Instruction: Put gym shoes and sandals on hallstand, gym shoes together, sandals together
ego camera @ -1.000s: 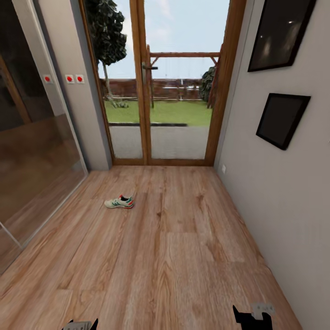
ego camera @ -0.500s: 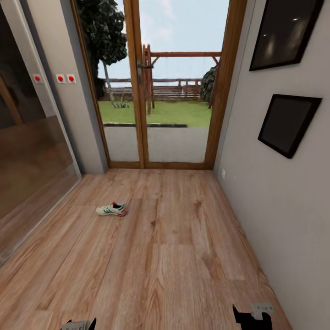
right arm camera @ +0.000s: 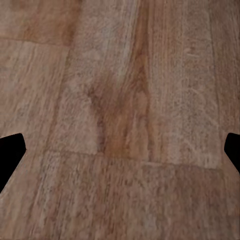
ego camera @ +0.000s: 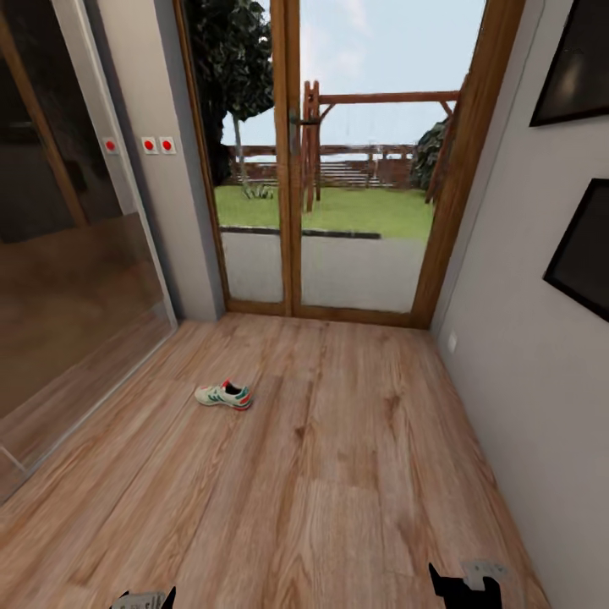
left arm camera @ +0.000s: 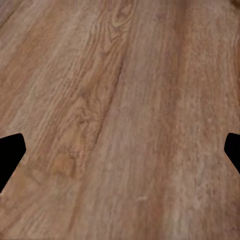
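One gym shoe (ego camera: 223,395) lies alone on the wood floor (ego camera: 338,474), a bit left of the middle, near the glass door (ego camera: 338,169); the left gripper (left arm camera: 120,150) is spread wide over bare planks; the right gripper (right arm camera: 120,150) is spread wide too, holding nothing.

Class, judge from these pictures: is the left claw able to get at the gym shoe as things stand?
Probably not yet. The gym shoe lies far ahead on the corridor floor; the left claw hangs open near the robot. Nothing blocks the way.
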Controlling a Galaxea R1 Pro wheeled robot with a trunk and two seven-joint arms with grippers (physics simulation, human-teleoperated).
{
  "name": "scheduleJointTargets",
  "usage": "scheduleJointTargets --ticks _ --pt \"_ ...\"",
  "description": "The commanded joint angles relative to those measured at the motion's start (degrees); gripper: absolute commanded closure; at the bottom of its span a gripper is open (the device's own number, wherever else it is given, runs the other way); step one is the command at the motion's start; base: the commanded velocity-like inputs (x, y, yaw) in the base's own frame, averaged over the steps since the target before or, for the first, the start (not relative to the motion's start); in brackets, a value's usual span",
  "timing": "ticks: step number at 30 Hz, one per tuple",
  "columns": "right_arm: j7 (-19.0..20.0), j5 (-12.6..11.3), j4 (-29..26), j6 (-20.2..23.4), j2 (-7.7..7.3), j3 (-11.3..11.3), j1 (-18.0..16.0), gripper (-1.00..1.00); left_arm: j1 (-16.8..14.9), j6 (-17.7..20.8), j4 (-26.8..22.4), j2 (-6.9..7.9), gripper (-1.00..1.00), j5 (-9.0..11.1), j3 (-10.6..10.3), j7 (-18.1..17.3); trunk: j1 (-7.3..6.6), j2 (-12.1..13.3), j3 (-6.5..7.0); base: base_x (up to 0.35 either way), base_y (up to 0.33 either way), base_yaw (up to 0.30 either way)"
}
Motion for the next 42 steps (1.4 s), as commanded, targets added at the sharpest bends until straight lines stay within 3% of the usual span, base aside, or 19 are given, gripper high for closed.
scheduleJointTargets --ticks 1,27,42 --pt "0.46 -0.53 0.04 -0.19 -0.03 0.0 -0.02 -1.0 -0.05 -0.04 0.08 -0.01 -1.0 0.52 0.19 -0.59 0.02 -0.02 -0.05 0.337 -0.021 0.277" --pt "0.46 -0.53 0.04 -0.19 0.0 0.0 -0.02 -1.0 -0.05 -0.05 0.08 -0.02 -1.0 0.52 0.23 -0.55 0.02 -0.02 -0.05 0.339 -0.004 0.277" --pt "0.46 -0.53 0.04 -0.19 0.0 0.0 -0.02 -1.0 -0.05 -0.05 0.08 -0.02 -1.0 0.52 0.24 -0.56 0.02 -0.02 -0.05 0.305 -0.117 0.278"
